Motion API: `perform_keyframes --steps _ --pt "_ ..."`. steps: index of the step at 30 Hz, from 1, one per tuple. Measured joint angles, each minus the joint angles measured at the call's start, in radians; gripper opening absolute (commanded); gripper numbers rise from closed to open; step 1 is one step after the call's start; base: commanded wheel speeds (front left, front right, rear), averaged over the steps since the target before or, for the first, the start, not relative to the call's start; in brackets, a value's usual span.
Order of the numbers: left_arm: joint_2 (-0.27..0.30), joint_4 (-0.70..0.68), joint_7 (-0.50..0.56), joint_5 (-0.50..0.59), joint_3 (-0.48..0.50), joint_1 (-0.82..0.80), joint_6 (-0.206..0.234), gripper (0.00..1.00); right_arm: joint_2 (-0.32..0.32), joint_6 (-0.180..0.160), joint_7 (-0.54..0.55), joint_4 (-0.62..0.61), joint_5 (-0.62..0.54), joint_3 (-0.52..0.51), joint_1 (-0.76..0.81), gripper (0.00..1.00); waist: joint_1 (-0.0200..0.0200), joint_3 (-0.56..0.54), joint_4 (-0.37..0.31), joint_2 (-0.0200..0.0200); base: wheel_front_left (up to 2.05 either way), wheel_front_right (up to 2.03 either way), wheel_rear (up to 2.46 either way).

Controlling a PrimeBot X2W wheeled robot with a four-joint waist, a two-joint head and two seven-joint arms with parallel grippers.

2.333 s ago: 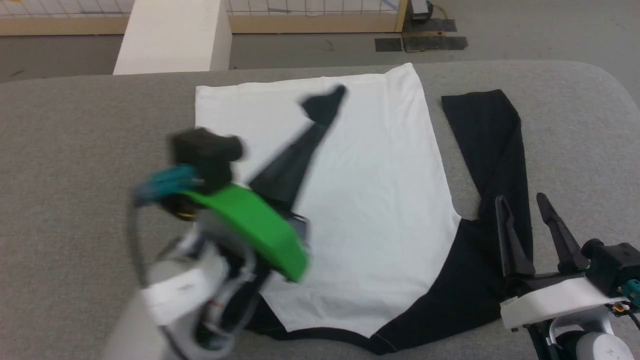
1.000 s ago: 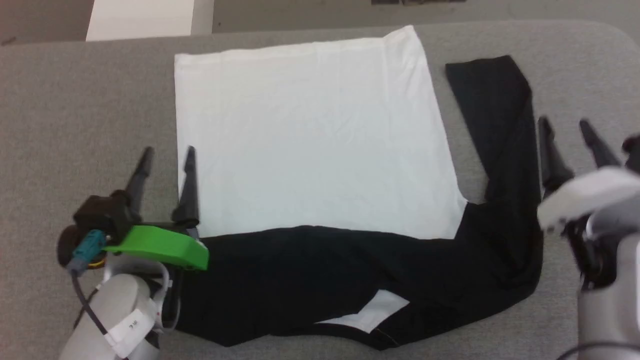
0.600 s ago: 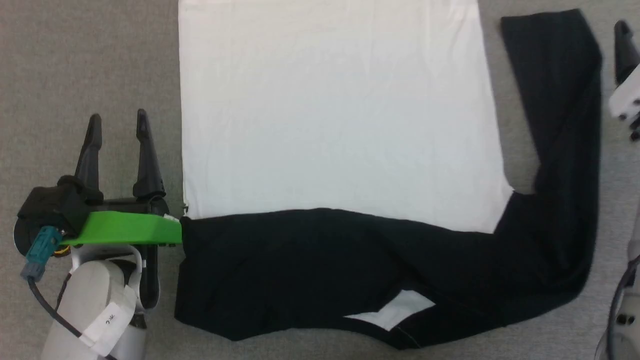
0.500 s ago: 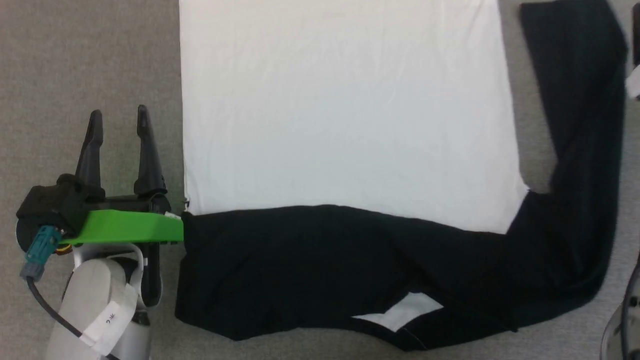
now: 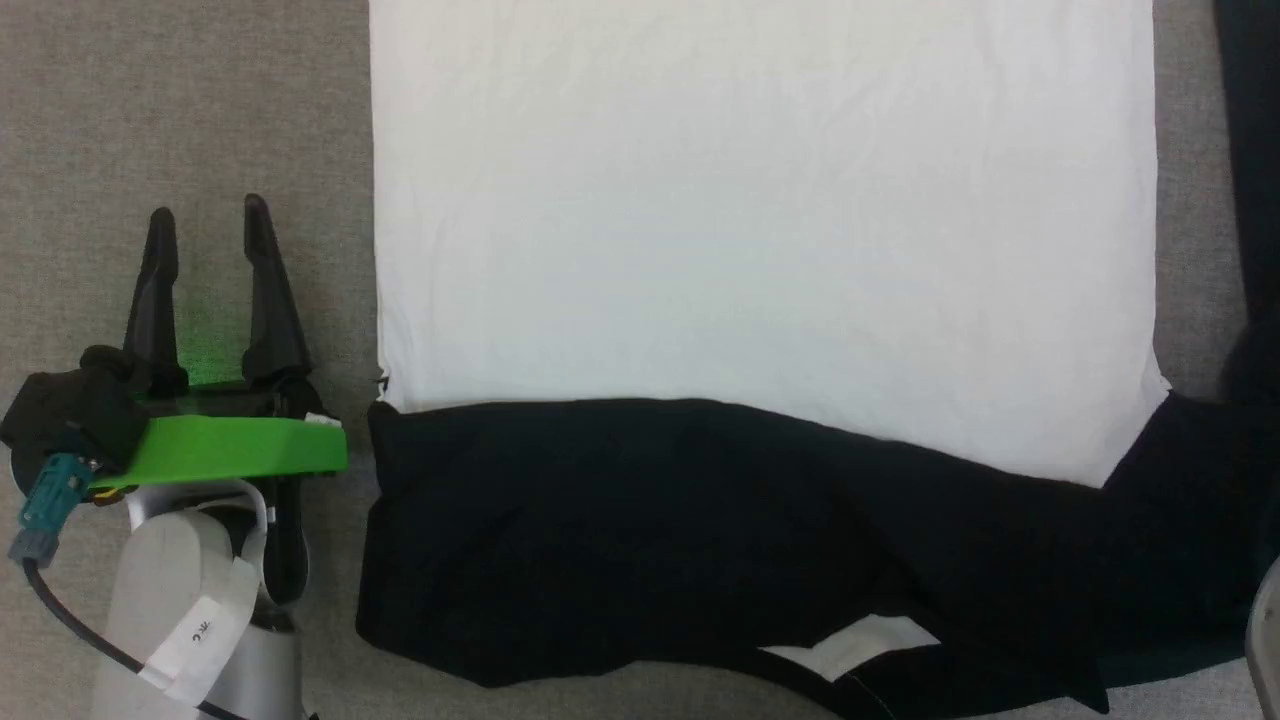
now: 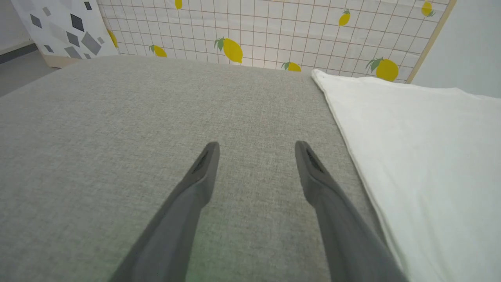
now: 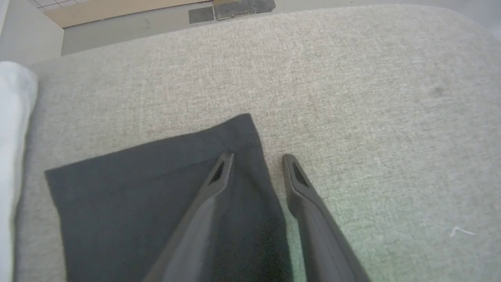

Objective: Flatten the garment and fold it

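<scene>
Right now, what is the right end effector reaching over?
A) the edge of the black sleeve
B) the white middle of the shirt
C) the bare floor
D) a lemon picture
A: in the right wrist view, the right end effector straddles the side edge of the black sleeve, with one finger over the dark cloth and the other over the gray tabletop beside it.

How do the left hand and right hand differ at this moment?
The left hand spreads its fingers wide; the right hand holds them narrower. The left hand sits over bare grey surface beside the garment's white body; the right hand straddles the edge of the black sleeve near its cuff. Both show a gap, nothing pinched.
</scene>
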Motion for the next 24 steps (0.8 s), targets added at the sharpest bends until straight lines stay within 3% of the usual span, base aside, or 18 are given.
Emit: perform_keyframes --steps 3,13,20,24 --pt "-0.008 0.009 0.000 0.010 0.020 0.004 -0.011 1.00 -0.004 0.000 -0.004 -0.023 0.007 0.026 0.035 0.00 0.0000 -0.015 0.001 0.0000 0.00 0.00 0.00" --pt "-0.024 0.061 0.000 0.053 0.069 0.093 -0.030 1.00 -0.024 0.000 -0.193 -0.165 0.068 0.010 0.306 0.00 -0.0001 -0.149 -0.024 0.0000 0.00 0.00 0.00" --pt "-0.025 0.080 0.000 0.070 0.086 0.182 -0.036 1.00 -0.006 0.000 -0.232 -0.369 0.132 0.004 0.514 0.00 -0.0002 -0.283 -0.057 0.0001 0.00 0.00 0.00" --pt "-0.026 0.080 0.000 0.073 0.094 0.222 -0.038 1.00 0.020 0.000 -0.227 -0.519 0.156 0.050 0.602 0.00 -0.0002 -0.354 -0.081 0.0001 0.00 0.00 0.00"
